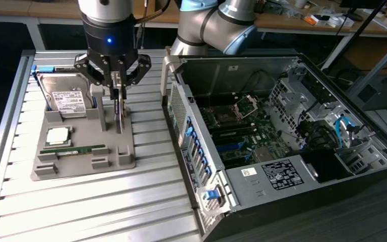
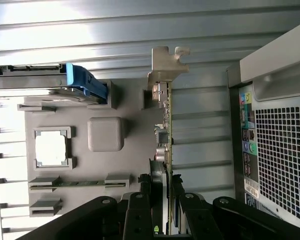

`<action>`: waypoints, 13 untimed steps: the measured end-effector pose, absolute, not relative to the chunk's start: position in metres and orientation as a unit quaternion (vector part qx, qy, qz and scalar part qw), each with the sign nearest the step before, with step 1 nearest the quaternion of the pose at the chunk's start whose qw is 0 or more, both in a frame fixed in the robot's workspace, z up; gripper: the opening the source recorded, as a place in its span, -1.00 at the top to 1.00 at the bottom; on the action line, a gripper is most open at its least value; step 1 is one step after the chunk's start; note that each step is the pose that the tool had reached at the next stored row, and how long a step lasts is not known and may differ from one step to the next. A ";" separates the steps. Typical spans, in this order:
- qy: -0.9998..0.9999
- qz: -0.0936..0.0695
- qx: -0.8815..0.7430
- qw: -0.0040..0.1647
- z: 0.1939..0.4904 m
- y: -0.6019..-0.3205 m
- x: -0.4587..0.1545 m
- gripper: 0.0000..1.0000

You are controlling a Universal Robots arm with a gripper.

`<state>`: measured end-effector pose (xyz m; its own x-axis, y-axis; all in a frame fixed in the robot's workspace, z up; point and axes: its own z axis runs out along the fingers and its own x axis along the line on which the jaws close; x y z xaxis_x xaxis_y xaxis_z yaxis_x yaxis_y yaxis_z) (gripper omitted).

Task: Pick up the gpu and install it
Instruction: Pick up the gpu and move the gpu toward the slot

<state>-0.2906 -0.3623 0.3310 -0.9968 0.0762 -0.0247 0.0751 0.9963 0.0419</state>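
Note:
The gpu (image 1: 118, 119) stands on edge at the right side of the grey holder tray (image 1: 122, 160), a thin dark card seen edge-on. In the wrist view the gpu (image 2: 166, 125) runs away from me, with its silver end bracket (image 2: 167, 64) at the far end. My gripper (image 1: 117, 97) hangs straight down over it. The two black fingers sit against either side of the card's near end, so my gripper (image 2: 165, 202) is shut on the gpu. The open computer case (image 1: 261, 131) lies at the exterior view's right, its motherboard (image 1: 237, 132) exposed.
The tray also holds a silver hard drive (image 1: 69, 97) with a white label, a square processor (image 1: 58, 135) and a green memory stick (image 1: 74, 150). The slatted metal table (image 1: 79, 201) stretches in front. The case's perforated rear wall (image 2: 282, 155) stands close beside the card.

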 end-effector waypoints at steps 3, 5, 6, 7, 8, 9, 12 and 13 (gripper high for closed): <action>0.999 0.021 0.038 0.013 0.334 -0.362 -0.291 0.47; 0.999 0.021 0.038 0.013 0.335 -0.362 -0.291 0.47; 0.999 0.021 0.038 0.013 0.335 -0.362 -0.291 0.47; 0.999 0.021 0.038 0.013 0.336 -0.362 -0.291 0.47; 0.999 0.021 0.038 0.013 0.337 -0.362 -0.291 0.47; 0.999 0.021 0.038 0.013 0.337 -0.362 -0.291 0.47; 0.999 0.021 0.038 0.013 0.341 -0.362 -0.291 0.47; 0.999 0.021 0.038 0.013 0.341 -0.362 -0.291 0.47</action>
<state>-0.2906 -0.3623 0.3414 -0.9968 0.0762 -0.0246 0.0751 0.9963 0.0428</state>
